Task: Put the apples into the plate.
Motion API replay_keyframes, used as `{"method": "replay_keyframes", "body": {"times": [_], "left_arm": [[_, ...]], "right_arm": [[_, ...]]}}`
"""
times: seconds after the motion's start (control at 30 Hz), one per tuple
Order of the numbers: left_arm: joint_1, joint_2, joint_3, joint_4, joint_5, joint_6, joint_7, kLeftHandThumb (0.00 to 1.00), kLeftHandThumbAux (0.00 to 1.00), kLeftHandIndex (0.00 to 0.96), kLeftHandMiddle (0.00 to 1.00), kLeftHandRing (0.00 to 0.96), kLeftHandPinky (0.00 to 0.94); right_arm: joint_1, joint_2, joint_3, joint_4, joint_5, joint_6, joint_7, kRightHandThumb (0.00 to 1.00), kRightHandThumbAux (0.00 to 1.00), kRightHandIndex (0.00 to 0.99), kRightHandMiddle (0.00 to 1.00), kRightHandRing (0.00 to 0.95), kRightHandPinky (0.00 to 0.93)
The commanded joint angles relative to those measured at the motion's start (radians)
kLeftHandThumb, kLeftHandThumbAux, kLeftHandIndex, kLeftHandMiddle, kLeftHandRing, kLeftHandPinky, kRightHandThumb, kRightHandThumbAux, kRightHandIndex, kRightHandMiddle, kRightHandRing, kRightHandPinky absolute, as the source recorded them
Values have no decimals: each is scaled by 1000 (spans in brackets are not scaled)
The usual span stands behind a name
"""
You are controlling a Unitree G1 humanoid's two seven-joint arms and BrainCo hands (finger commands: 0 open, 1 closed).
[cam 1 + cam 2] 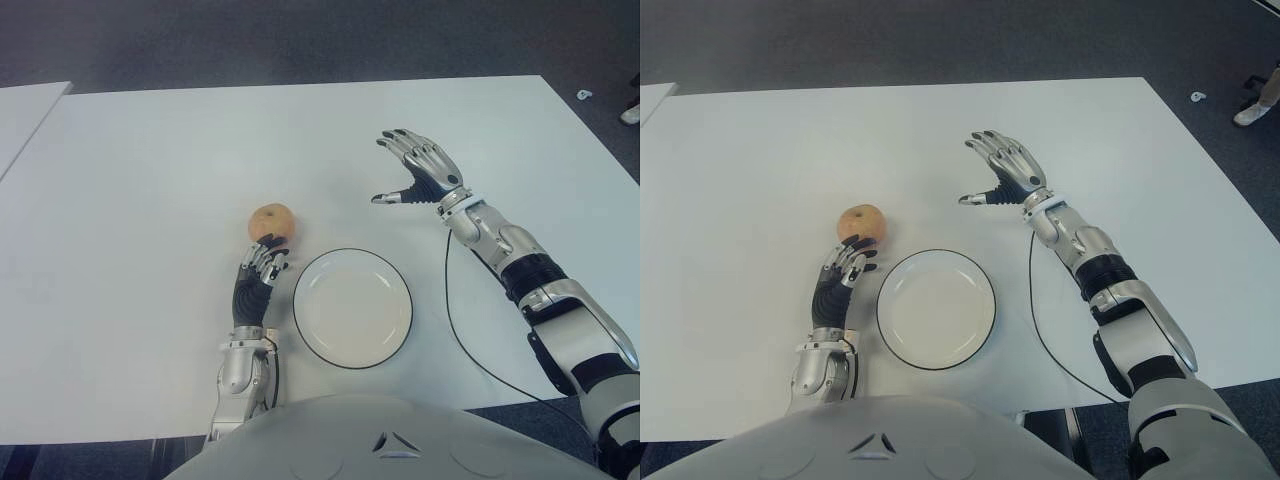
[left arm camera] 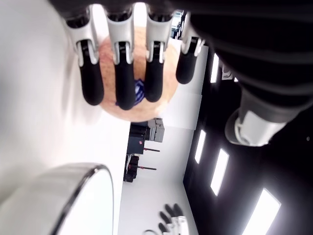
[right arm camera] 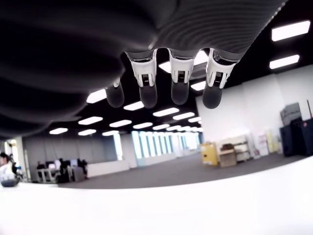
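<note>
On the white bench (image 1: 140, 180), the left robot hand (image 1: 262, 264) reaches the apple (image 1: 270, 222), fingers curled against it but not closed around it. The plate (image 1: 352, 307) lies just right. The right robot hand (image 1: 420, 165) hovers beyond, fingers spread, empty.

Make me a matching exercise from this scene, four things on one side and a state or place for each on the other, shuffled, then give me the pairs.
Things:
1. apple
2. plate
3. left hand
4. right hand

States:
A. fingers spread, holding nothing, above the table beyond the plate
B. empty, white with a dark rim
C. lying on the table just left of the plate, fingers over it
D. fingers reaching over the apple, not closed around it

Pairs: 1-C, 2-B, 3-D, 4-A
</note>
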Motion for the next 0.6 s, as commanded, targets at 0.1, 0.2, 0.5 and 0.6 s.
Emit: {"method": "replay_keyframes", "body": {"times": [0.1, 0.2, 0.5, 0.6], "left_arm": [[-22, -56, -6, 26, 19, 21, 23, 404, 543, 202, 255, 316, 357], [-25, -57, -8, 31, 31, 15, 32, 391, 537, 203, 253, 314, 353], [-30, -63, -13, 42, 31, 15, 41, 393, 537, 209, 253, 308, 353], [-31, -66, -14, 46, 22, 12, 37, 396, 539, 208, 253, 310, 355]], "right_arm": [[-4, -7, 2, -42, -15, -27, 53, 263, 213, 0, 0, 0, 0], [-12, -7, 1, -50, -19, -32, 70, 254, 195, 0, 0, 0, 0], [-51, 0, 0, -116, -19, -26, 193, 242, 178, 0, 0, 0, 0], [-59, -2, 4, -132, -29, -26, 216, 244, 189, 0, 0, 0, 0]]}}
